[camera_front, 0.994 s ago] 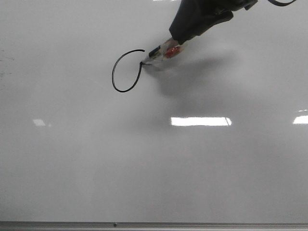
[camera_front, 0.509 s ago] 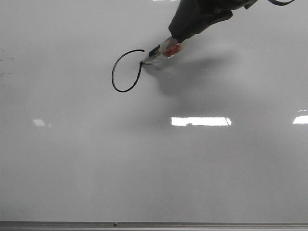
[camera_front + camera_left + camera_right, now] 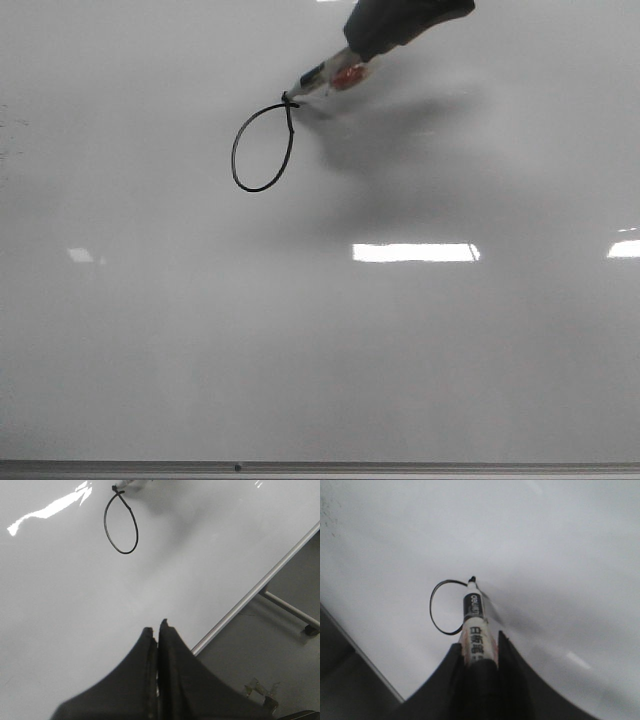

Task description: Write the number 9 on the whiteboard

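Observation:
The whiteboard (image 3: 400, 350) fills the front view. Of the number 9 only a closed black oval loop (image 3: 234, 158) shows, at the upper left of centre. No tail is drawn. My right gripper (image 3: 362, 52) is shut on a white marker (image 3: 325, 75) with a red label. The marker's black tip touches the top of the loop. The right wrist view shows the marker (image 3: 476, 625) between the fingers of the right gripper (image 3: 479, 641), and the loop (image 3: 431, 607). My left gripper (image 3: 156, 628) is shut and empty, above the board (image 3: 60, 605), well away from the loop (image 3: 105, 525).
A thin grey frame strip (image 3: 320, 467) runs along the board's near edge. Bright light reflections (image 3: 415, 252) lie on the board. Faint smudges (image 3: 10, 125) mark its left side. In the left wrist view, grey floor and a metal stand leg (image 3: 290, 609) lie beyond the frame (image 3: 250, 592).
The marker tip has moved up the loop's right side to its top, and the open curve is now a closed oval. The right arm has shifted up in the front view.

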`<state>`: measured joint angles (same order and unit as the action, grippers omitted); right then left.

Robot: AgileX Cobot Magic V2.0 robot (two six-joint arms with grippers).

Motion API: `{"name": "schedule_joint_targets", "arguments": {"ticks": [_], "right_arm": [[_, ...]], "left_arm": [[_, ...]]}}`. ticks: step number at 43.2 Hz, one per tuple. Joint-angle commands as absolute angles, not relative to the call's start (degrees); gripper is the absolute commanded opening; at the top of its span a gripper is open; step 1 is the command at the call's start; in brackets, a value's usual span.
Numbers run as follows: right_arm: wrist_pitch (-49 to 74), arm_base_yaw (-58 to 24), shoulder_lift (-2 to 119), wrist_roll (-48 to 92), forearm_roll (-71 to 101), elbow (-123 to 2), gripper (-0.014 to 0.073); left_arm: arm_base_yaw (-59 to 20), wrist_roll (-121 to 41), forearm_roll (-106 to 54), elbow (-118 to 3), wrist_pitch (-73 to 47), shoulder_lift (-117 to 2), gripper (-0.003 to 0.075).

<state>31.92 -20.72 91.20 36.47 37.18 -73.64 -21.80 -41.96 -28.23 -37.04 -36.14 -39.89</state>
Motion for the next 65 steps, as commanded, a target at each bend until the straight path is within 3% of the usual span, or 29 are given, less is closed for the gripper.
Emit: {"name": "schedule_joint_targets", "arguments": {"ticks": [1, 17, 28, 33, 38, 42, 44, 46, 55, 65], "right_arm": [[30.33, -20.08, 91.13, 36.38, 36.75, -72.49, -0.0058], [26.59, -20.55, 94.07, 35.79, 36.86, -59.44, -0.0058], [31.12, -27.39, 80.96, 45.88, 36.86, -60.86, -0.0058], [38.55, -29.69, 77.86, 51.18, 36.86, -64.92, -0.0058], [46.9, -30.89, 77.59, 54.5, 36.86, -69.81, -0.0058], [51.4, -31.66, 77.59, 57.64, 36.86, -72.64, -0.0058], [52.92, -31.99, 77.59, 59.27, 36.92, -73.53, -0.0058], [53.79, -32.68, 77.59, 60.54, 36.97, -74.12, -0.0058], [54.98, -36.32, 77.59, 61.83, 37.07, -75.06, -0.0058], [55.45, -38.34, 77.59, 62.82, 38.42, -75.06, -0.0058]], "left_arm": [[-21.72, -41.79, -29.99, -38.69, -32.71, -39.96, -0.0019], [-21.72, -41.79, -29.99, -38.69, -32.71, -39.96, -0.0019], [-21.72, -41.79, -31.61, -38.69, -32.48, -39.96, -0.0019], [-21.72, -43.45, -32.5, -39.96, -34.26, -40.85, -0.0002], [-21.72, -48.24, -32.61, -44.41, -40.53, -45.21, 0.0162], [-21.86, -51.98, -32.81, -48.52, -45.66, -50.4, 0.0427], [-23.37, -54.39, -33.37, -50.09, -47.3, -52.6, 0.0523], [-25.78, -57.49, -34.35, -51.02, -47.29, -54.63, 0.0562], [-37.09, -60.54, -30.01, -53.38, -42.52, -60.11, 0.0448], [-38.8, -60.54, -30.95, -53.36, -40.2, -60.1, 0.0328]]}}
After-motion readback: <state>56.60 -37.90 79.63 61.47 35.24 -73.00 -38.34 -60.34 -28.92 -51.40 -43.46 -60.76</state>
